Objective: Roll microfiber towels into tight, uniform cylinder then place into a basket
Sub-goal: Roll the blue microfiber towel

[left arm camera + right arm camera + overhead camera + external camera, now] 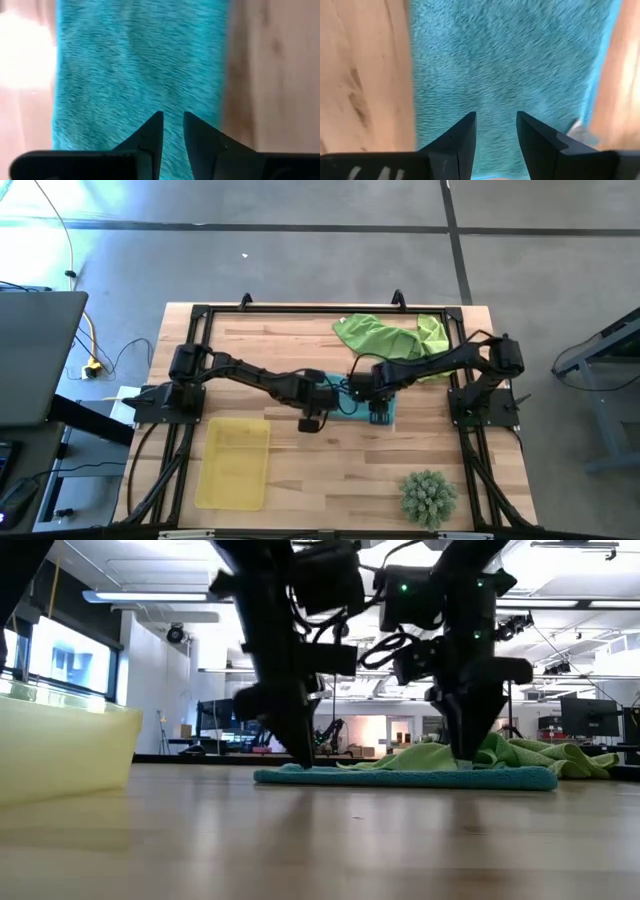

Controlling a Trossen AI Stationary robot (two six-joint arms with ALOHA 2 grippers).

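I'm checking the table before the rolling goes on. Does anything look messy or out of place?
Only the lime green towels: they lie crumpled in a heap at the table's far edge, not flat. The teal towel lies flat under both grippers, and the yellow basket holds nothing. The spiky plant stands apart near the front.

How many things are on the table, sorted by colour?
Teal: 1, the teal towel
Green: 2, the heap of green towels and the spiky plant
Yellow: 1, the basket
Total: 4; how many cloths the green heap holds cannot be told.
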